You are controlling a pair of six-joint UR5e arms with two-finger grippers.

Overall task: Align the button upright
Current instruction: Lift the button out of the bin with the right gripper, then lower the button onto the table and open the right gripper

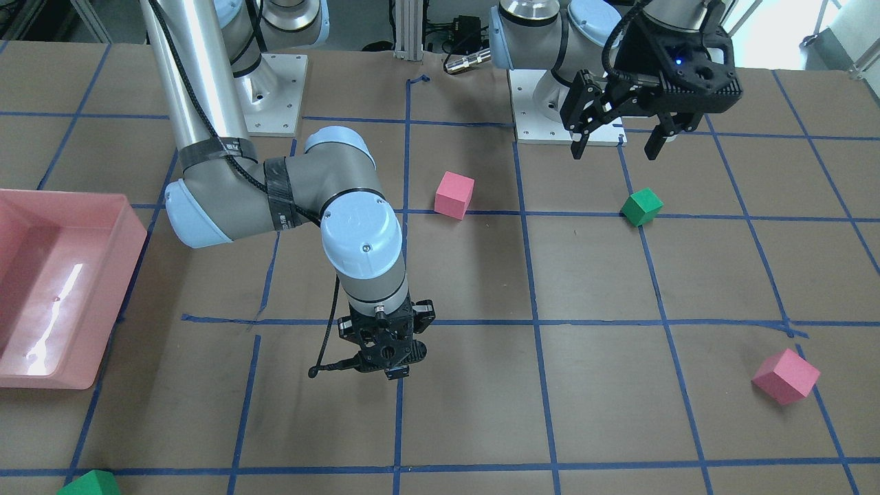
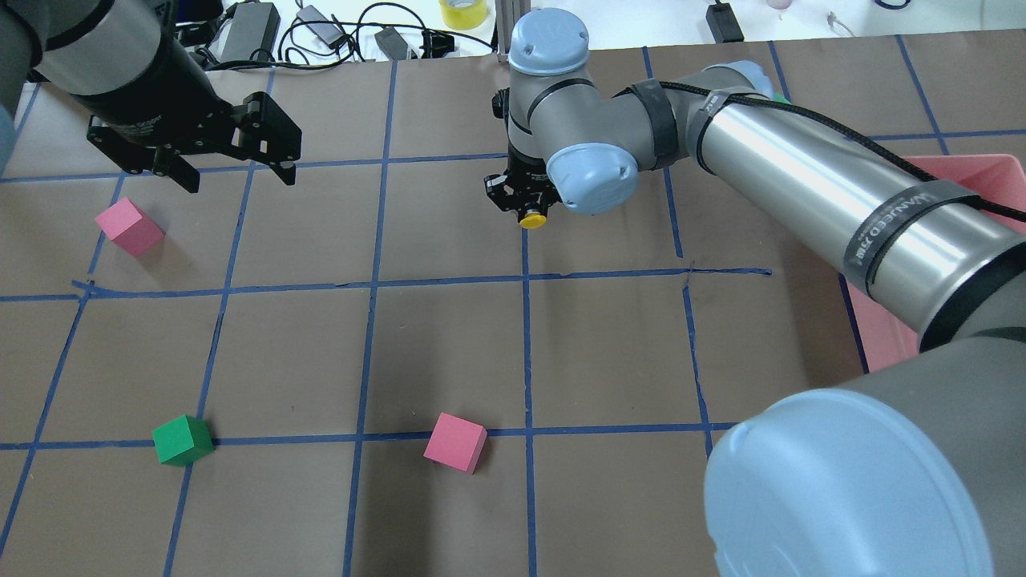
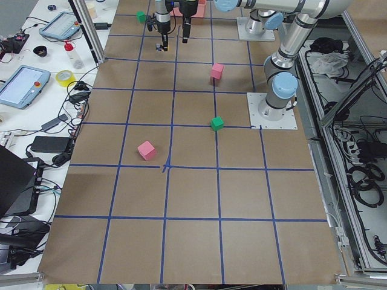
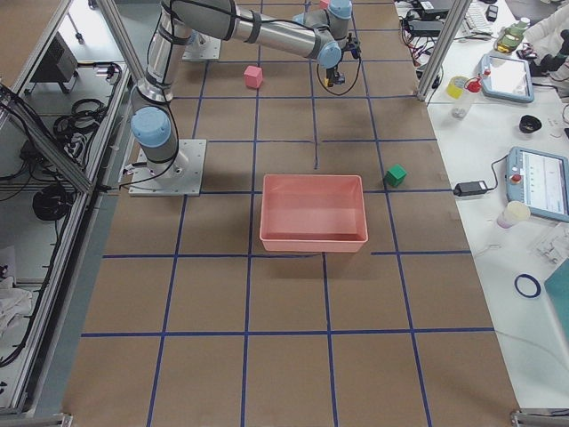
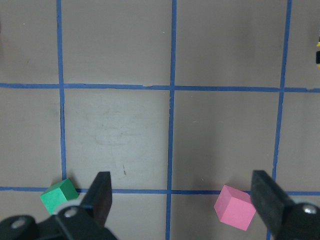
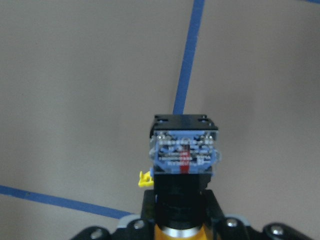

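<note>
The button (image 2: pixel 533 218) shows its round yellow cap in the overhead view, just under my right gripper (image 2: pixel 523 202). My right gripper is shut on it and holds it just above the table, near a blue tape line. In the right wrist view the button (image 6: pixel 185 155) sits between the jaws with its black base block pointing away from the camera, and the yellow cap is at the bottom edge. My left gripper (image 2: pixel 236 170) is open and empty, raised above the table far from the button. It also shows in the front view (image 1: pixel 615 148) and the left wrist view (image 5: pixel 185 200).
A pink cube (image 2: pixel 128 227) lies at the left. A green cube (image 2: pixel 183 440) and a second pink cube (image 2: pixel 455 442) lie nearer the robot. A pink tray (image 2: pixel 990 180) stands at the right, and another green cube (image 1: pixel 89 483) lies beside it.
</note>
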